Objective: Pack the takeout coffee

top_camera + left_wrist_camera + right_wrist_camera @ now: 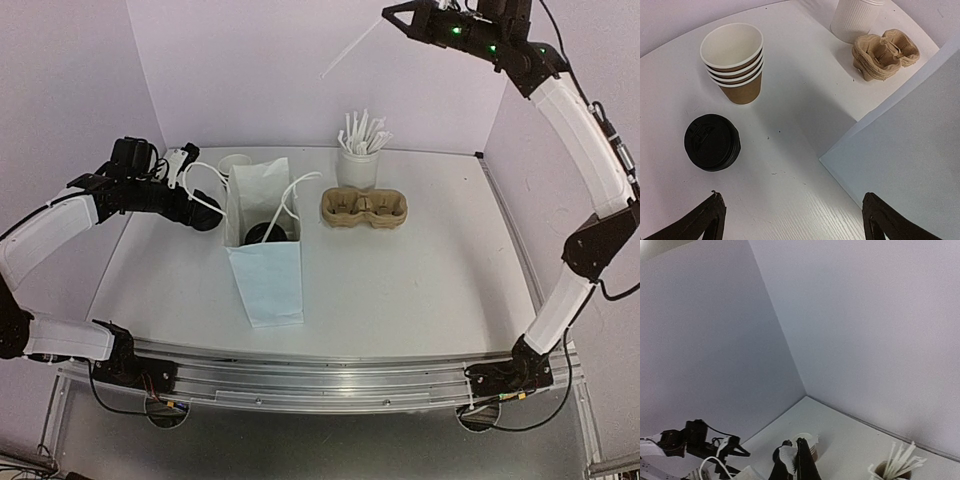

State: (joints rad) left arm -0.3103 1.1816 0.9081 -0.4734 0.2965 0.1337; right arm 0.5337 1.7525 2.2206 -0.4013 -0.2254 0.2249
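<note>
As white bag (268,262) stands between left claw (791,196) and carrier (365,208), cups (735,65), lids (711,142) nearby

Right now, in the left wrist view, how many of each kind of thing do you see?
Brown paper cups: 4, nested
Black lid stack: 1
Tan pulp carrier pile: 1
White ribbed cup: 1
Paper bag: 1
Total: 8

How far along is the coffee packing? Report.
Done: little; something dark sits in the bag. In hand: right fingers hold a white stick aloft; left fingers hover open by the cups. Left: cups stacked, lids unfitted, carrier empty.
</note>
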